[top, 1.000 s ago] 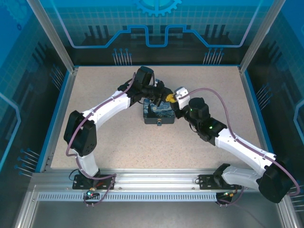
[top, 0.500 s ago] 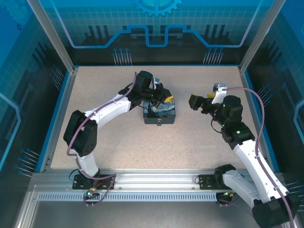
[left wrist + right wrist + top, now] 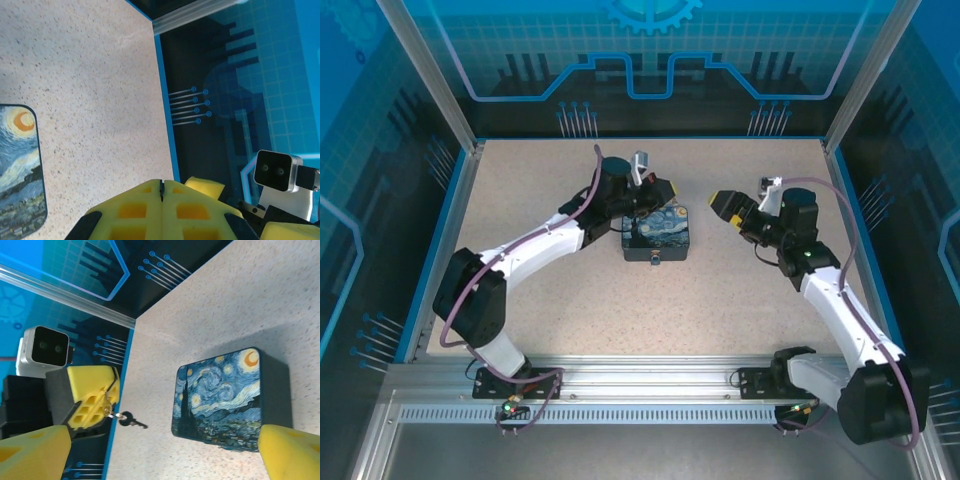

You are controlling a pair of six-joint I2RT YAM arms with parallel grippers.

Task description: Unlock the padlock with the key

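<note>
A dark-blue night-sky box (image 3: 657, 235) lies mid-table, with the tiny silvery padlock (image 3: 655, 258) at its near edge. My left gripper (image 3: 658, 194) hovers just beyond the box's far-right corner. Its yellow fingers (image 3: 90, 397) are shut on a thin dark sliver (image 3: 161, 187). From them hangs a small ring with the dark key (image 3: 131, 421) dangling free. The left gripper's (image 3: 161, 181) jaws meet with no gap. My right gripper (image 3: 727, 205) is to the right of the box, facing it. It stands open (image 3: 160, 460) with nothing between its fingers.
Blue rails and metal posts edge the speckled table (image 3: 570, 290). The right wall (image 3: 167, 95) lies beyond my left fingers. The right wrist camera (image 3: 276, 170) faces my left gripper. Bare tabletop lies in front of the box and to both sides.
My right gripper opened and drew back from the box's far corner to the right. The left arm shifted slightly left, its gripper still shut with the key hanging from it.
</note>
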